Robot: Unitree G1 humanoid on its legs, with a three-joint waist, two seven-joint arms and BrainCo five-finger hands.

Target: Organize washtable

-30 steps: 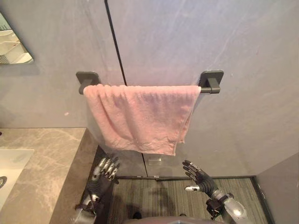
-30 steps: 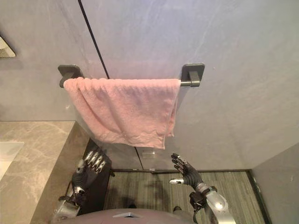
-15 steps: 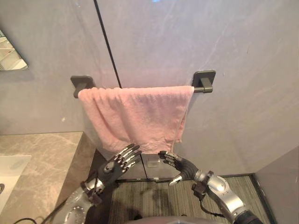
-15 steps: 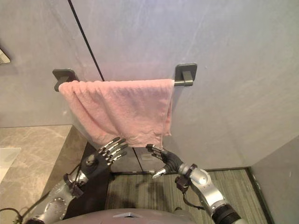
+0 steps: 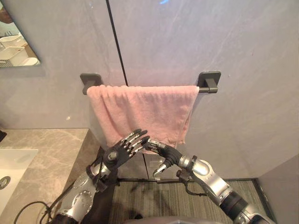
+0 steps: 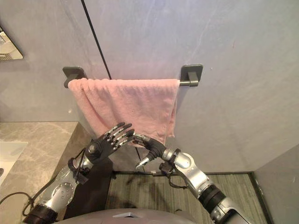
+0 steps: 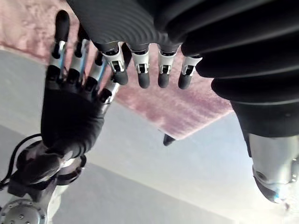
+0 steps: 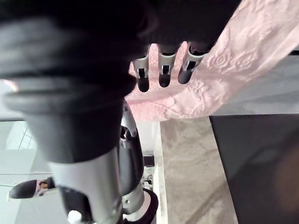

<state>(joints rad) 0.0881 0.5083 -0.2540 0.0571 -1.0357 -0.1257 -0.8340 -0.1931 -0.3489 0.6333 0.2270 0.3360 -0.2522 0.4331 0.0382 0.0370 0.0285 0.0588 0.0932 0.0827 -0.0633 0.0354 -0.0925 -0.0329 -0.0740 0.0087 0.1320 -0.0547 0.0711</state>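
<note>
Pink towel (image 5: 140, 109) is hanging over the dark bar (image 5: 208, 89) on the grey wall (image 5: 243, 46), right beside the marble counter (image 5: 51, 154) w/ the sink (image 5: 11, 165). Left hand (image 5: 122, 148) and right hand (image 5: 164, 150) are hovering close together at its bottom edge, left fingers straight, right ones slightly bent, gripping nothing. Fingertips are prob brushing the hem, can't tell tbh.

Above the left hand (image 5: 117, 154) and right hand (image 5: 167, 151), both silver with dark fingertips, the towel (image 5: 142, 109) is pale pink with a faint raised pattern; behind it, dark grey rail brackets (image 5: 209, 81) on a grey, faintly veined wall (image 5: 187, 37); beside the left hand, a beige-grey marbled counter (image 5: 46, 154)
</note>
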